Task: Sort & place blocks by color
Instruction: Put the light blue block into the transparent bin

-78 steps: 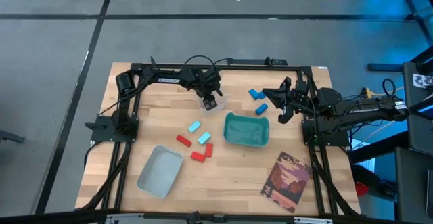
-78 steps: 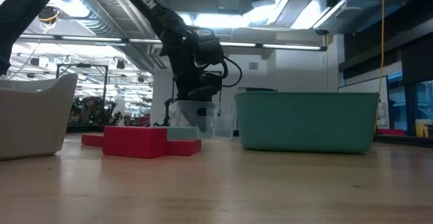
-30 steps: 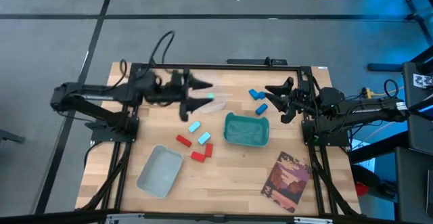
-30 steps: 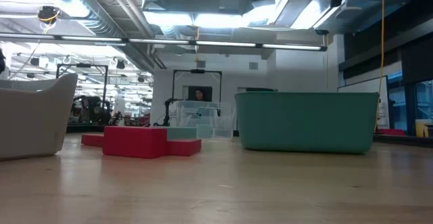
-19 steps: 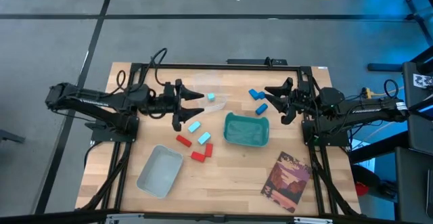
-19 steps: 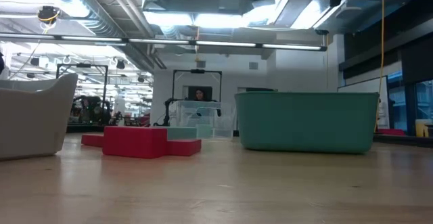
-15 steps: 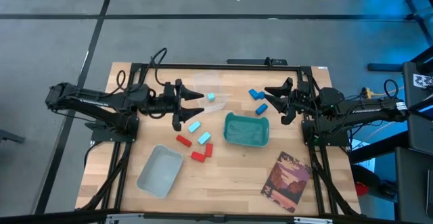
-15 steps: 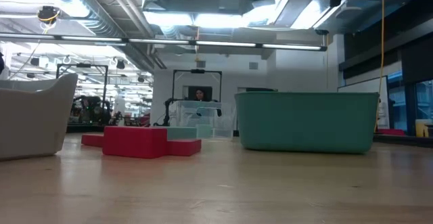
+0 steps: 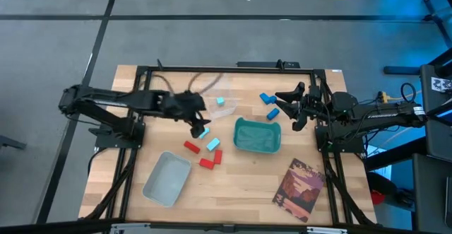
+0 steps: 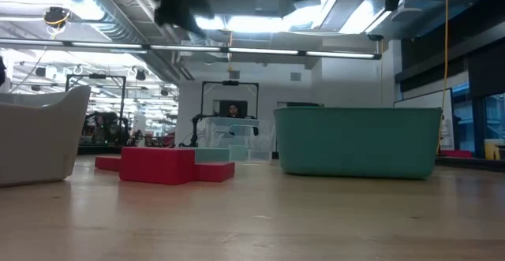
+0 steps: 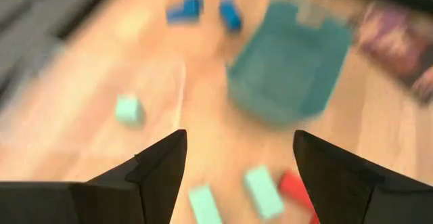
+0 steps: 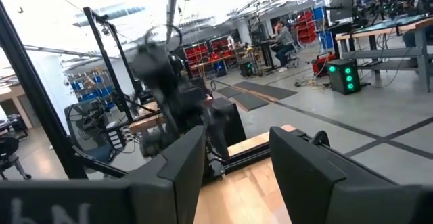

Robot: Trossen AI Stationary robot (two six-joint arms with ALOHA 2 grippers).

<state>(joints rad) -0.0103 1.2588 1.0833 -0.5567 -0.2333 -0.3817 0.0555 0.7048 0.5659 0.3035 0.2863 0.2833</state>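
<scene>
Above the loose blocks at mid-table, our left gripper (image 9: 198,126) has swung in with jaws spread and empty.

Half a second ago it hung further back; now it sits over a light cyan block (image 9: 203,132), so we judge another pick is starting. One cyan block (image 9: 220,101) already lies apart in a clear tray. Red blocks (image 9: 207,163) and blue blocks (image 9: 265,98) wait unsorted beside the teal bin (image 9: 257,148). Our right gripper (image 9: 284,105) idles, jaws partly open, empty.
</scene>
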